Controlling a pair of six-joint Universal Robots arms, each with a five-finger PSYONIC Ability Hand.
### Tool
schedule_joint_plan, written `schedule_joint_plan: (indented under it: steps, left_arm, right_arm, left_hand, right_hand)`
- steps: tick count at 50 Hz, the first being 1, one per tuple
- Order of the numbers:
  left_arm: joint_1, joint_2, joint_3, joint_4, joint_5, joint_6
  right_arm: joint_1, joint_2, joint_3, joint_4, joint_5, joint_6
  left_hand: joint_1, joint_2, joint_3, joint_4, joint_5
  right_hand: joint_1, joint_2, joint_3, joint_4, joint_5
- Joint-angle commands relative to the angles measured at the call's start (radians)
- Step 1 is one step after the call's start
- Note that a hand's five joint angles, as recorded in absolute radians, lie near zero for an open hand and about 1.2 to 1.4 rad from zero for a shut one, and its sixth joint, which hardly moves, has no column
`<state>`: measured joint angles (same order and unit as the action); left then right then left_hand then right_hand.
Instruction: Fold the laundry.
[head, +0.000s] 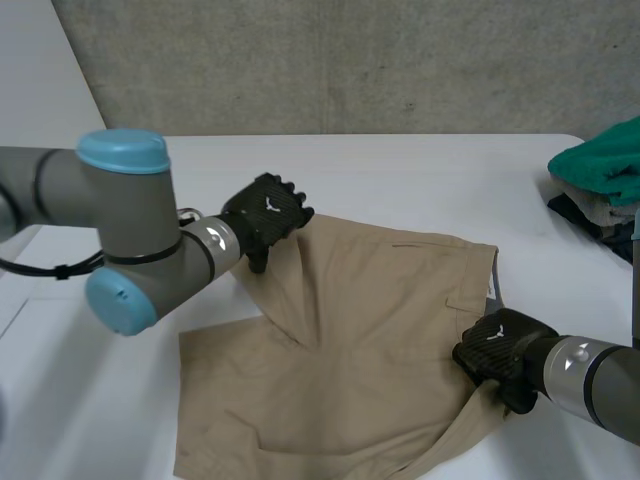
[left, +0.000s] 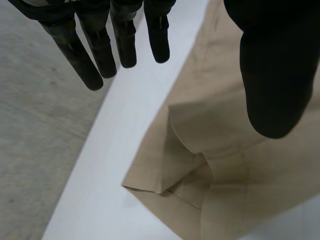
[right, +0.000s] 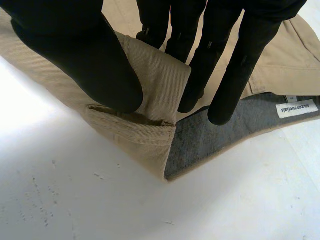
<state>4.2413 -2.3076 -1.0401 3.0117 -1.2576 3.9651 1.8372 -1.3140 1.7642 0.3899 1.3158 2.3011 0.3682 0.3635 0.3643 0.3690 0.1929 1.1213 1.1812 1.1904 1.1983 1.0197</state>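
While the right hand (right: 75, 55) pinches the shorts (head: 360, 340) at the waistband, the left hand (left: 125, 40) hangs open over their edge, so pulling could drag them askew

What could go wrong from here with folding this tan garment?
1. The right hand pinches only the turned-over waistband corner of the tan garment. A pull could slip it free or skew the fold.
2. The left hand has straight fingers spread away from its thumb above the bunched leg hem, so that side may lag behind and crease.
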Motion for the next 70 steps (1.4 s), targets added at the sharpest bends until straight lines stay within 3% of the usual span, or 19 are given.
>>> schedule_joint_plan:
  steps: [1,4,6,8,17,23,28,31,32,34,43,52,61,65,68,70]
  left_arm:
    - [0.005,-0.182,0.192,-0.132,0.001,0.098]
    - [0.005,-0.203,0.207,-0.149,0.0,0.117]
    - [0.003,-0.205,0.204,-0.14,-0.003,0.115]
    - [0.0,-0.191,0.198,-0.125,-0.016,0.109]
    - [0.006,-0.053,0.022,-0.022,-0.348,0.005]
    - [0.012,-0.026,-0.063,-0.099,-0.425,-0.009]
    - [0.02,-0.024,-0.067,-0.21,-0.424,-0.044]
    - [0.02,0.002,-0.055,-0.269,-0.408,-0.104]
    - [0.02,0.025,-0.049,-0.287,-0.404,-0.142]
    - [0.026,0.053,-0.048,-0.295,-0.401,-0.182]
    - [0.075,0.272,-0.15,-0.309,-0.361,-0.36]
    - [0.048,0.522,-0.486,-0.324,-0.214,-0.415]
    - [-0.044,0.49,-0.655,-0.297,-0.192,-0.417]
    - [-0.05,0.395,-0.646,-0.24,-0.233,-0.414]
    - [-0.047,0.346,-0.627,-0.185,-0.276,-0.403]
    - [-0.044,0.332,-0.618,-0.148,-0.304,-0.403]
  right_arm:
    - [0.002,-0.001,0.023,-0.046,0.0,0.003]
    - [0.002,-0.001,0.024,-0.051,0.002,0.008]
    - [0.002,-0.001,0.024,-0.054,0.002,0.009]
    - [0.002,-0.002,0.024,-0.058,0.003,0.009]
    - [0.014,-0.007,0.027,-0.06,0.005,0.008]
    - [0.03,-0.014,0.027,-0.059,0.013,0.009]
    - [0.046,-0.025,0.027,-0.063,0.022,0.017]
    - [0.057,-0.033,0.02,-0.068,0.029,0.035]
    - [0.059,-0.034,0.017,-0.071,0.032,0.043]
    - [0.065,-0.036,0.006,-0.088,0.034,0.066]
    - [0.048,-0.025,-0.052,-0.163,0.034,0.222]
    - [0.011,0.041,-0.112,-0.206,0.094,0.35]
    - [0.011,0.036,-0.095,-0.215,0.097,0.36]
    - [0.005,0.024,-0.086,-0.217,0.095,0.359]
    - [-0.003,0.007,-0.077,-0.213,0.091,0.356]
    - [-0.007,-0.011,-0.068,-0.206,0.085,0.348]
  left_hand:
    - [0.182,0.187,0.186,0.182,0.183]
    - [0.343,0.348,0.347,0.343,0.344]
    - [0.824,0.829,0.828,0.823,0.825]
    - [1.028,1.032,1.032,1.027,1.028]
    - [1.028,1.033,1.032,1.027,1.029]
    - [1.028,1.033,1.032,1.027,1.029]
    - [0.991,0.995,0.995,0.99,0.991]
    - [0.382,0.386,0.386,0.381,0.383]
    - [-0.001,0.004,0.003,-0.002,0.0]
    - [-0.178,-0.173,-0.174,-0.179,-0.177]
    - [-0.164,-0.159,-0.16,-0.164,-0.163]
    - [-0.052,-0.047,-0.048,-0.053,-0.051]
    - [-0.017,-0.012,-0.013,-0.018,-0.016]
    - [0.2,0.205,0.204,0.199,0.201]
    - [0.601,0.606,0.605,0.6,0.602]
    - [1.026,1.031,1.03,1.025,1.027]
  right_hand:
    - [0.275,0.215,0.206,0.198,0.202]
    - [0.275,0.215,0.206,0.198,0.202]
    - [0.275,0.215,0.206,0.198,0.202]
    - [0.275,0.215,0.206,0.198,0.202]
    - [0.275,0.215,0.206,0.198,0.202]
    - [0.275,0.215,0.206,0.198,0.202]
    - [0.275,0.215,0.206,0.198,0.202]
    - [0.275,0.215,0.206,0.198,0.202]
    - [0.275,0.215,0.206,0.198,0.202]
    - [0.275,0.215,0.206,0.198,0.202]
    - [0.275,0.215,0.206,0.198,0.202]
    - [0.275,0.215,0.206,0.198,0.202]
    - [0.275,0.215,0.206,0.198,0.202]
    - [0.275,0.215,0.206,0.198,0.202]
    - [0.275,0.215,0.206,0.198,0.202]
    - [0.275,0.215,0.206,0.198,0.202]
